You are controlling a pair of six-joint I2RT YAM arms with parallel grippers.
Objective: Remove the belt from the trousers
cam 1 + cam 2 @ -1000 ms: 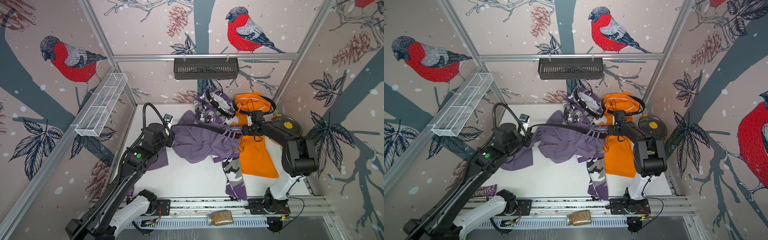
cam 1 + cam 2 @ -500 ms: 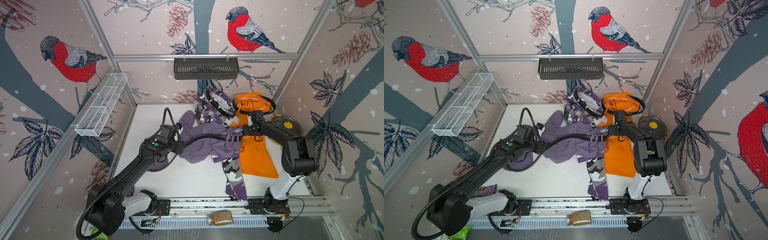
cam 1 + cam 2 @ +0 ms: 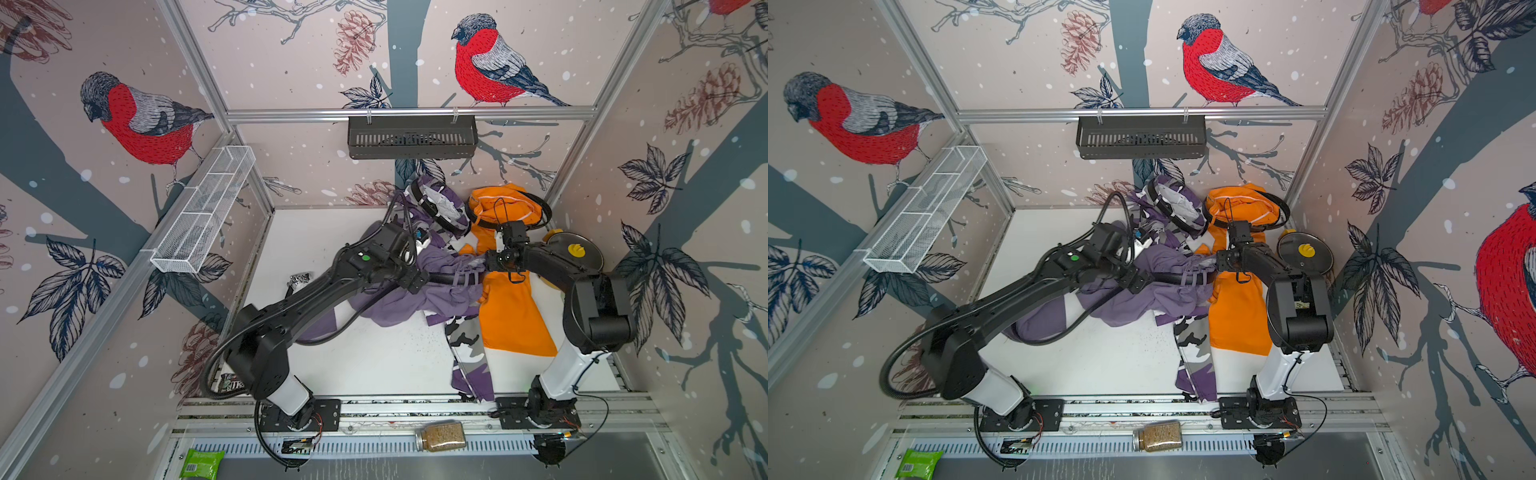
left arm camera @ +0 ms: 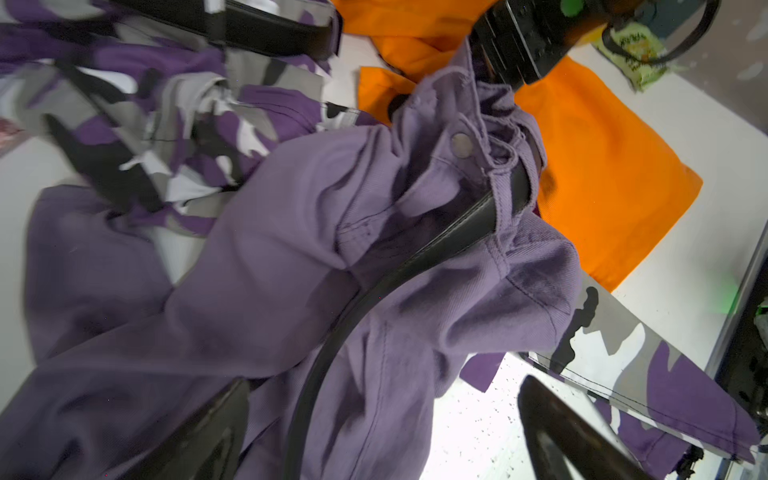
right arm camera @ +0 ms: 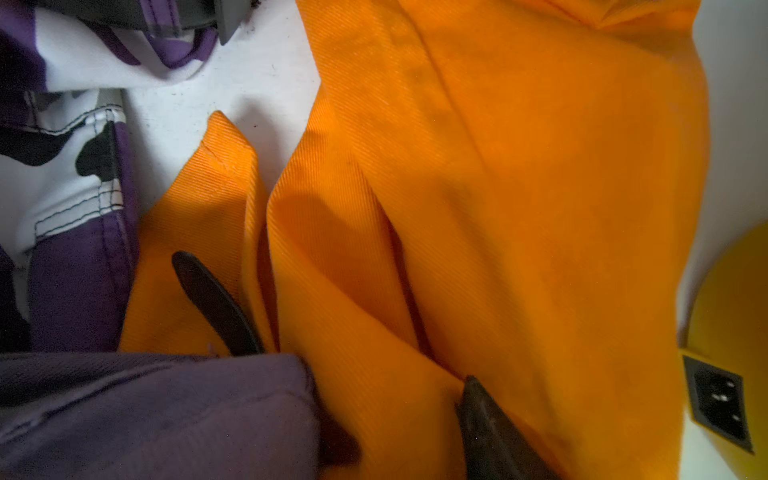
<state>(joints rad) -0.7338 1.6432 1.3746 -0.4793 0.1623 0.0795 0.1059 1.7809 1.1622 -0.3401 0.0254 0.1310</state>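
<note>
Belt (image 4: 415, 257) betw wide L fingers (image 4: 557, 428); lilac trousers (image 4: 257, 257) in R fingers (image 5: 216, 303), above orange trousers (image 5: 519, 208)

black arms (image 3: 316, 291), white base links (image 3: 561, 370) (green light (image 3: 365, 257))

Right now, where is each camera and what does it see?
Top views: high over the front, looking down at the table; left arm and right arm show.
Left wrist: on the left arm, facing lilac trousers and belt; left tool shows.
Right wrist: on the right arm, facing orange trousers; right tool shows.
Shared: both wrist views show lilac trousers and orange trousers.
</note>
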